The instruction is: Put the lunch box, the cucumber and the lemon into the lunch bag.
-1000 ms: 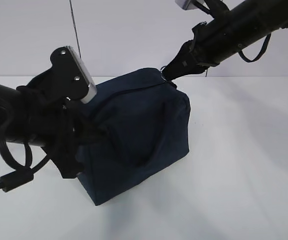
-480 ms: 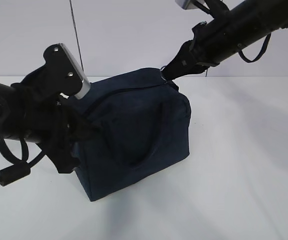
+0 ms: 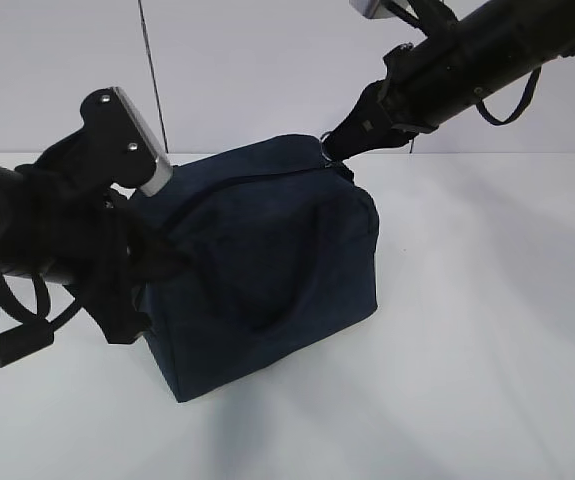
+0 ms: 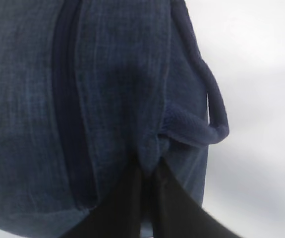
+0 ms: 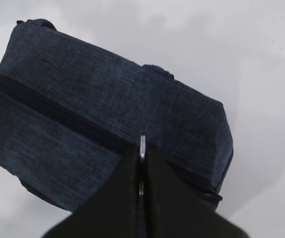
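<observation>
Navy fabric of the lunch bag [image 3: 267, 265] sits on the white desk [image 3: 487, 330] between both hands: left hand [image 4: 147, 171] clenched on a fabric fold, right hand [image 5: 142, 153] clenched on the metal zipper pull [image 5: 142, 145].

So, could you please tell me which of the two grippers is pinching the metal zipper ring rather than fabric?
The right gripper: its fingers are shut on the metal ring pull, while the left gripper pinches the dark navy fabric lunch bag.

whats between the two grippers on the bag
The closed zipper line runs along the top of the lunch bag from the left gripper, pinching fabric, to the right gripper, shut on the metal pull. Right wrist view shows it best.
</observation>
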Motion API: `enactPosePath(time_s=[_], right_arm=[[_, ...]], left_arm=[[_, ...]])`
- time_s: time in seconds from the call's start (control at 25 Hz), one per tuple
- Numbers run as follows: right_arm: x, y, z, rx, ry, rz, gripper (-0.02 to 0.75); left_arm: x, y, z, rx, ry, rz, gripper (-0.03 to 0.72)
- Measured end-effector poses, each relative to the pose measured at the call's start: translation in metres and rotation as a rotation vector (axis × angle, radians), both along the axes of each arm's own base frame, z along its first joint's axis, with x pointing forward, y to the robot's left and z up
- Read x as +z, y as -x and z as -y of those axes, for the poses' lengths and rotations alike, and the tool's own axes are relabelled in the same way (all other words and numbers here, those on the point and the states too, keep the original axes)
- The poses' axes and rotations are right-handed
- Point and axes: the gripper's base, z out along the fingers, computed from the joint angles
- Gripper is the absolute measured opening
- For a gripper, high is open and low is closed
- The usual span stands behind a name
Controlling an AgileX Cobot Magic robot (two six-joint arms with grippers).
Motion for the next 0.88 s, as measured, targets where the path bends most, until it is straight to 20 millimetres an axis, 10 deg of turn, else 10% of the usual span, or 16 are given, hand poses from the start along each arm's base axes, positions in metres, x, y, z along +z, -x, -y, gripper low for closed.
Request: enactPosePath(time_s=[0.88], right_arm=[[0.007, 0.001, 0.005, -0.028, 0.057, 0.001, 0.008]], left_arm=[[-0.001, -0.021, -0.033, 0.12, -0.015, -0.016, -0.003]])
